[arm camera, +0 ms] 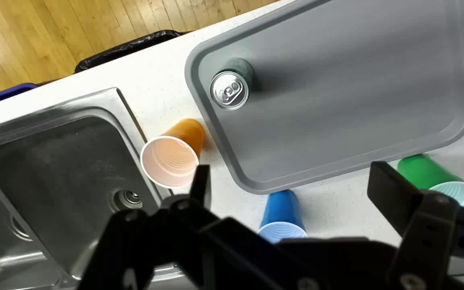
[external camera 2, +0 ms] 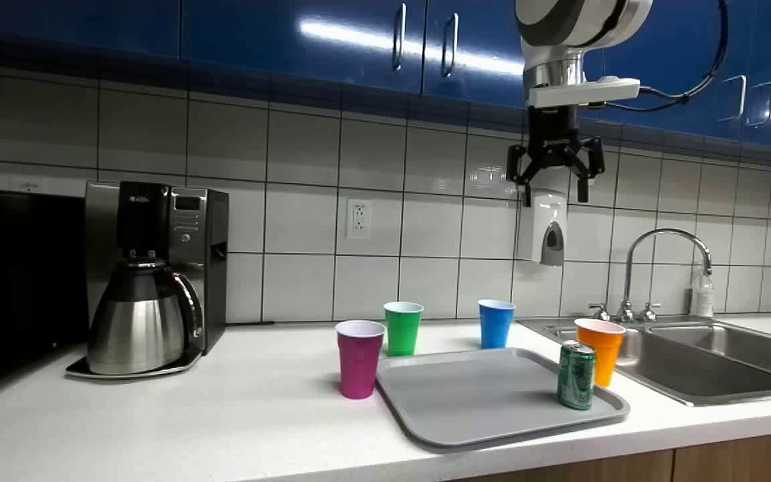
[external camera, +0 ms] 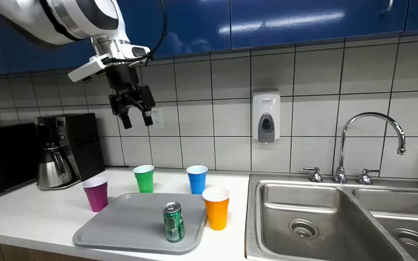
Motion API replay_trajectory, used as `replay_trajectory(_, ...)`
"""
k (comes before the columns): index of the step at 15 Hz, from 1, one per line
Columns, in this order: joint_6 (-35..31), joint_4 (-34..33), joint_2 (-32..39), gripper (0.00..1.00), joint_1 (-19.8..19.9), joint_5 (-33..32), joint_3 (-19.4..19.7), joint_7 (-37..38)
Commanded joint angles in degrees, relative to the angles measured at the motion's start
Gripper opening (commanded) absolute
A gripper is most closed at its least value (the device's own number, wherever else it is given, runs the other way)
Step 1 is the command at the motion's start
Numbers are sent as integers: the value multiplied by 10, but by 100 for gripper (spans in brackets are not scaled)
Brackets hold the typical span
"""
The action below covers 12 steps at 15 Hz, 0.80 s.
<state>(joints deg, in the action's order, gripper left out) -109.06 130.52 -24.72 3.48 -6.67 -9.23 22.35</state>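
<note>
Hanging high, likely for clearance, the gripper (external camera 2: 555,193) is empty, jaws spread wide. In the wrist view, the gray tray (arm camera: 357,104) supports the soda can (arm camera: 232,86) at nine o'clock; the blue cup (arm camera: 282,213) stands outside at seven.

Glare streaks the blue cabinets (external camera 2: 305,60), top of both exterior views. Wrist view: floor (arm camera: 75,36) brightest at upper left; soft shadow right of can (arm camera: 234,82); gripper (arm camera: 290,183) dark, apparently out of focus.
</note>
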Motion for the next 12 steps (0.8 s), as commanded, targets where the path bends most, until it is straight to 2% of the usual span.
replay_trajectory(1,1,-1,1,100,-9,-3,7,3)
replay_trajectory(12,-21,63,12,100,-19,-41,-3,10)
